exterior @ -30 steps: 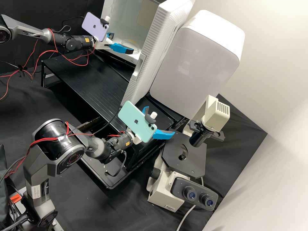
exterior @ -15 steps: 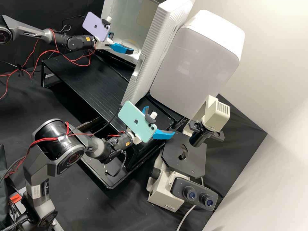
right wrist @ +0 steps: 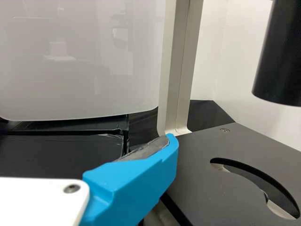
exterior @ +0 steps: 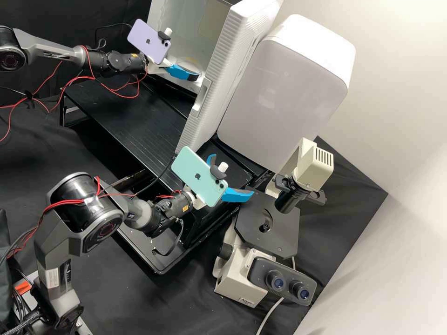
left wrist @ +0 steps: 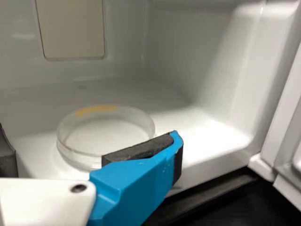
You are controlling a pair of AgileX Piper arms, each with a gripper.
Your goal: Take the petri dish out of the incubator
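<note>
Desk (exterior: 139, 298) under black cloth carried a low black stand (exterior: 135, 116), and on the stand stood two white units. The bigger was a closed white box (exterior: 288, 88) at the near right. Behind it stood the incubator (exterior: 186, 28), its ribbed door (exterior: 223, 70) swung open toward the box and its pale chamber exposed. A microscope (exterior: 265, 251) sat on the cloth in front of the box, eyepieces toward the near edge, its black stage (right wrist: 235, 160) flat with a curved slot cut in it.

The left arm (exterior: 56, 49) came in from the far left, red wires along it, and carried a lilac phone (exterior: 149, 35) at the wrist. The right arm (exterior: 79, 218) rose from the near left with a mint phone (exterior: 198, 177).

The left hand (exterior: 188, 73) was at the mouth of the chamber, fingers apart, one blue finger (left wrist: 141, 179) just beside the near rim of the dish (left wrist: 106, 136); whether it touched could not be told. The right hand (exterior: 244, 193) hung over the back edge of the stage, beside the foot of the box; whether it was apart or together could not be told.

The dish, clear and round, lay flat on the chamber floor near the front, a yellowish mark at its far rim.
</note>
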